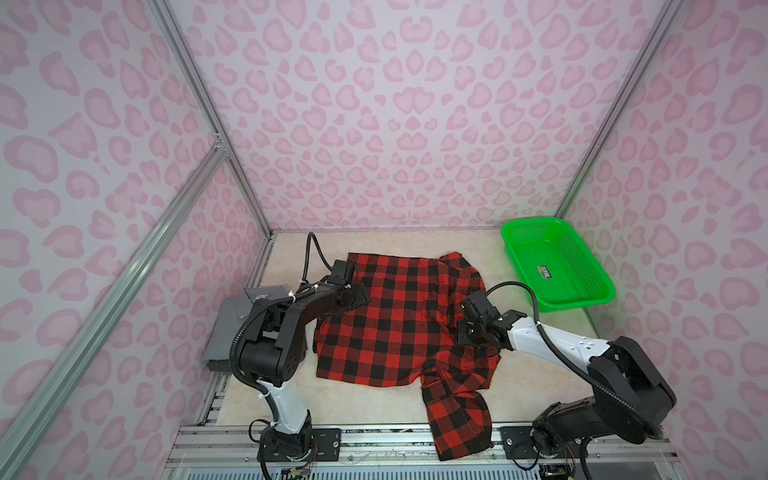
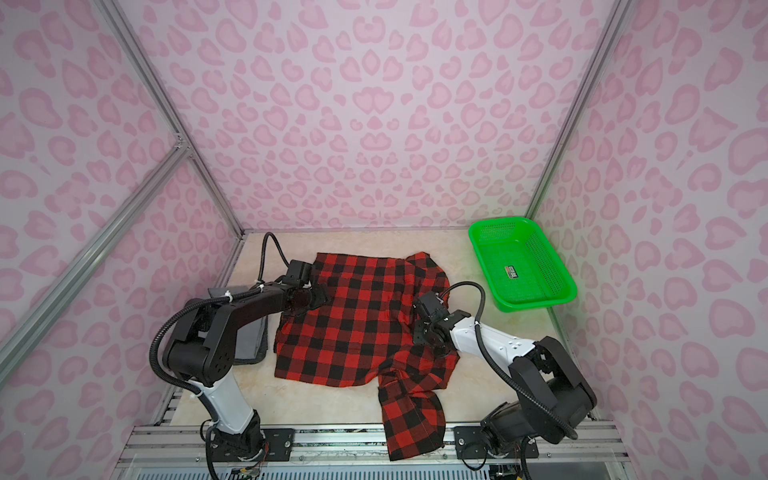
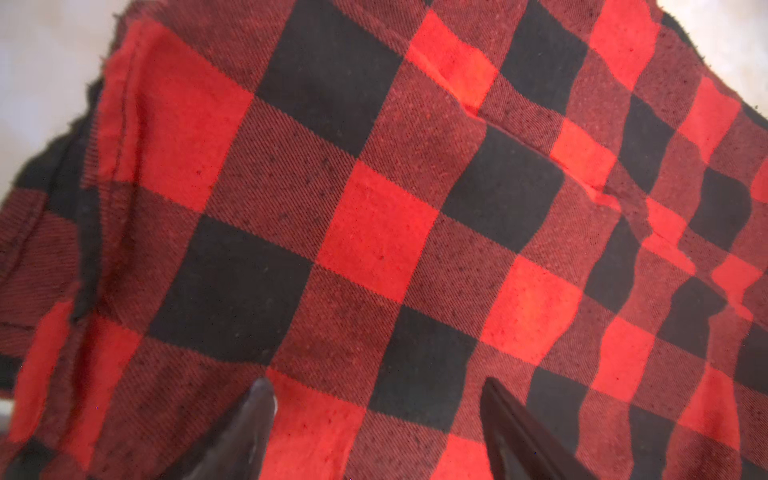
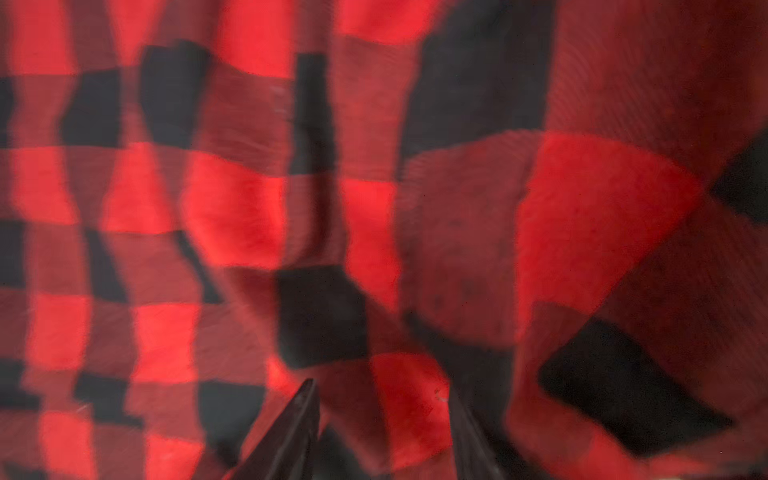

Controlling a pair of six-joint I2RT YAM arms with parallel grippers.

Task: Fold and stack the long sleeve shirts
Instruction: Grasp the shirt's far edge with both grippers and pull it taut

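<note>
Jaws of the left end effector (image 3: 378,388) stood wide apart and empty, just above the red-and-black checked cloth shirt (image 1: 395,316) spread across the middle of the beige counter (image 1: 528,395). The right end effector (image 4: 382,388) was half open over bunched cloth; whether it pinched any could not be told. A pull there could drag several layers askew. The near sleeve (image 1: 457,419) trailed over the aluminium rail (image 1: 374,436) and might snag. The folded plain grey shirt (image 1: 222,332) lay at the left.

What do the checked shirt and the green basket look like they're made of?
Checked shirt: woven cloth, probably brushed cotton flannel; the left wrist view shows diagonal twill ribs, a matte fuzzy surface and soft wrinkles. Green basket: moulded plastic, slightly glossy; uniform bright colour, rigid rim and perforated walls in both top views.
</note>
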